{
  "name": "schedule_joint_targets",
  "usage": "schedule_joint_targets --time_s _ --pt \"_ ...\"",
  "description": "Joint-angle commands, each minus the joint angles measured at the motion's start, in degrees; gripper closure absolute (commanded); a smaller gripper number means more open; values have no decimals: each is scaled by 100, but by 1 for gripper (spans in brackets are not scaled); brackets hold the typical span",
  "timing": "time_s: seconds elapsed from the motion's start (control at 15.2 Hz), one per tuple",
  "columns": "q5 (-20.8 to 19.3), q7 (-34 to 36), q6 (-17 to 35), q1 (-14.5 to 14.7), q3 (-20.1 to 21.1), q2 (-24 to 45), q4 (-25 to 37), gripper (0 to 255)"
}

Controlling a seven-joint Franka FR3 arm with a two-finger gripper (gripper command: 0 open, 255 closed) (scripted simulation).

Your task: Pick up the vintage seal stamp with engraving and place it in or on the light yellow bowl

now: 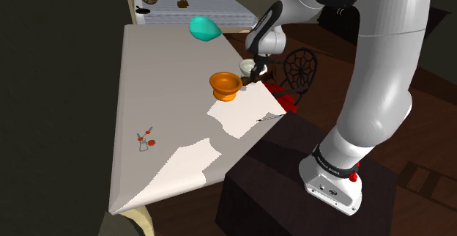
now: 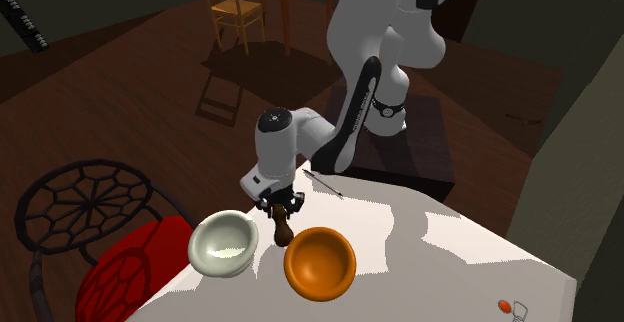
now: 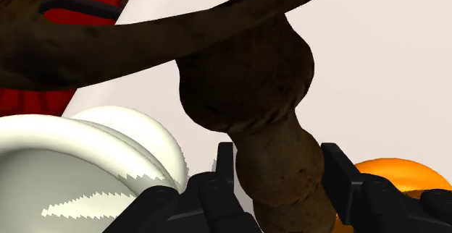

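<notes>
**Shoulder view.** The arm (image 1: 381, 88) bends down over the right edge of the white bench (image 1: 168, 88). Its tip hangs by the pale bowl (image 1: 248, 65) and the orange bowl (image 1: 225, 85). A teal object (image 1: 205, 28) lies well apart from them.

**Second exterior view.** The brown stamp (image 2: 284, 232) is roughly level under the hand, between the pale bowl (image 2: 225, 245) and the orange bowl (image 2: 320, 262), just beside both. Whether its foot touches the bench cannot be told. The pale bowl sits at the bench edge, above a red chair (image 2: 120, 275).

**Wrist view.** The fingers (image 3: 339, 170) are clenched on the stamp's (image 3: 279, 174) narrow neck, and its bulbous end reaches beyond them.

**Hazards (judged).**
- A low sideways carry could strike the pale bowl's rim and push the bowl off the edge, so the stamp likely needs lifting first.
- With the hold on the neck only, the heavier end may swing or slip.
- The orange bowl is equally near, so a release on the wrong side would miss the target.
</notes>
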Motion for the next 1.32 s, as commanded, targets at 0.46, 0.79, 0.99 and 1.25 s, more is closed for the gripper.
schedule_joint_targets --time_s 0.46,0.79,0.99,1.25 --pt "-339 224 -521 181 -241 -587 -42 255" --pt "-530 353 -837 258 -346 -890 -11 255" --pt "-641 427 -1032 297 -397 -1063 23 255" --pt "-637 396 -1295 255 -412 -1004 341 255"
